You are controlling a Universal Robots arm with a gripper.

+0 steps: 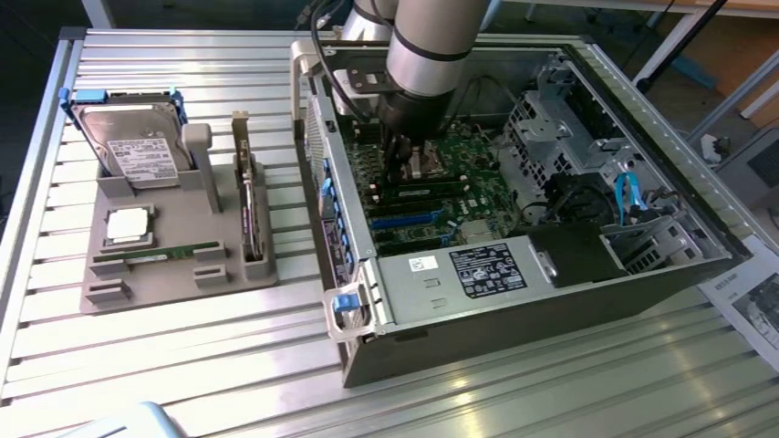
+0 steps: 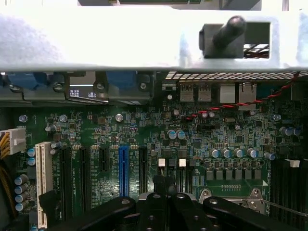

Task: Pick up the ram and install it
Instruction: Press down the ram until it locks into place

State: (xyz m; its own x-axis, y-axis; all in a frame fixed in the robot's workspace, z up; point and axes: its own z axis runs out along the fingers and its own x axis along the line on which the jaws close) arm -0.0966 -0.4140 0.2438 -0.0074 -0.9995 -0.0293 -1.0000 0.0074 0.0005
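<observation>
The ram [image 1: 159, 253], a thin green stick, stands on edge in the second slot from the front of the grey holder [image 1: 182, 274] at the exterior view's left, outside the computer. My gripper [image 1: 408, 167] is far from it, reaching down inside the open computer case [image 1: 512, 310] and hovering just above the green motherboard [image 1: 469, 196]. In the wrist view the black fingers [image 2: 156, 202] are pressed together, so the gripper [image 2: 166, 191] is shut with nothing seen between them. Below lie the motherboard [image 2: 231, 134], a blue expansion slot [image 2: 123, 169] and long black slots [image 2: 288, 180].
The holder also carries a hard drive [image 1: 140, 151], a square silver processor chip [image 1: 128, 226] and a dark expansion card [image 1: 250, 214]. The case's metal walls, a drive cage [image 1: 548, 128], blue cables [image 1: 627, 196] and the power supply [image 1: 487, 269] crowd the arm. Slatted table [image 1: 182, 365] surrounds everything.
</observation>
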